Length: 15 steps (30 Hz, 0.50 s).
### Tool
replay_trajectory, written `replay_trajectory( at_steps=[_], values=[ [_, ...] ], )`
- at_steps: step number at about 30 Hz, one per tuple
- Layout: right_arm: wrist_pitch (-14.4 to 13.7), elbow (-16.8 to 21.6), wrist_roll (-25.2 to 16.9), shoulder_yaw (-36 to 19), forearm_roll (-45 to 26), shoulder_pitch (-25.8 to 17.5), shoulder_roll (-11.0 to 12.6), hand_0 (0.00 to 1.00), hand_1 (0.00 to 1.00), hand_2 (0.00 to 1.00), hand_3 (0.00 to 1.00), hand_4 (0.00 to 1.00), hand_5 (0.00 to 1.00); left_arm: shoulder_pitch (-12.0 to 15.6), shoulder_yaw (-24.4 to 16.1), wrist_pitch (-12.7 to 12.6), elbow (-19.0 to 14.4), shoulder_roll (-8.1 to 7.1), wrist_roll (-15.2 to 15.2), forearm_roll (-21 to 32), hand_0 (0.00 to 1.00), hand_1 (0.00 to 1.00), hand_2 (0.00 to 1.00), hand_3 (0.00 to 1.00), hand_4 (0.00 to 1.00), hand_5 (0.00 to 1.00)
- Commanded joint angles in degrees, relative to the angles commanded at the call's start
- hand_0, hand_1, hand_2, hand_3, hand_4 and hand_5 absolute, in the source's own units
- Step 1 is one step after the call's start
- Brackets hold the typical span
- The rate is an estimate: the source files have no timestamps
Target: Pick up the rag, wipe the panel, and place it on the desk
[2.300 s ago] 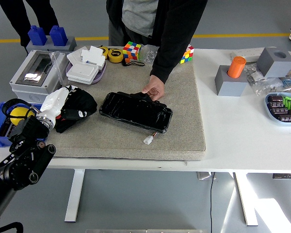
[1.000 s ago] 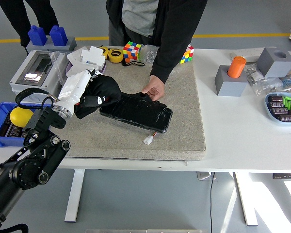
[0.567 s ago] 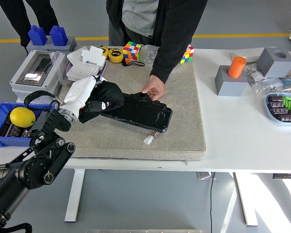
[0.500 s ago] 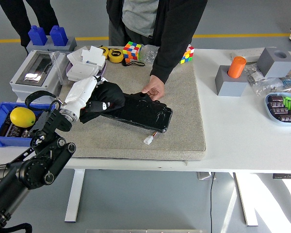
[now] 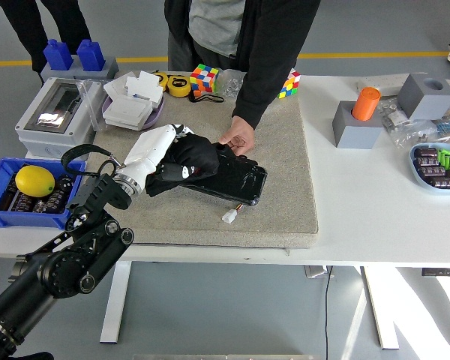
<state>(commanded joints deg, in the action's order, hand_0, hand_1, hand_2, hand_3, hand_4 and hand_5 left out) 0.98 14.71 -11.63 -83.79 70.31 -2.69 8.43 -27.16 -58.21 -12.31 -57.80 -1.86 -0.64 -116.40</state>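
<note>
Rag: black, soft, crumpled cloth, gripped in white left robot hand, pressed onto left end of glossy black oblong panel. Panel lies on coarse grey mat; person's hand steadies its far edge.

rag – black | panel – glossy black | mat – grey-beige | lemon – yellow

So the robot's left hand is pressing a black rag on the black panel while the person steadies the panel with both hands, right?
Not quite. The head view shows only one of the person's hands on the black panel, at its far edge; no second hand touches it. The rest holds: the robot's left hand presses the black rag on the panel.
</note>
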Motion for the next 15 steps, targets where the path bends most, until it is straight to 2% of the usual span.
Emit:
replay_trajectory(
  at_steps=[15],
  values=[
    [0.0,-0.1,0.0,0.4,0.0,0.0,0.3,0.590,0.575,0.513,0.524,0.941,0.396,-2.0,10.5,0.1,-0.7,1.80,0.3,3.2,0.264,0.402,0.458,0.563,0.722,0.002]
  ],
)
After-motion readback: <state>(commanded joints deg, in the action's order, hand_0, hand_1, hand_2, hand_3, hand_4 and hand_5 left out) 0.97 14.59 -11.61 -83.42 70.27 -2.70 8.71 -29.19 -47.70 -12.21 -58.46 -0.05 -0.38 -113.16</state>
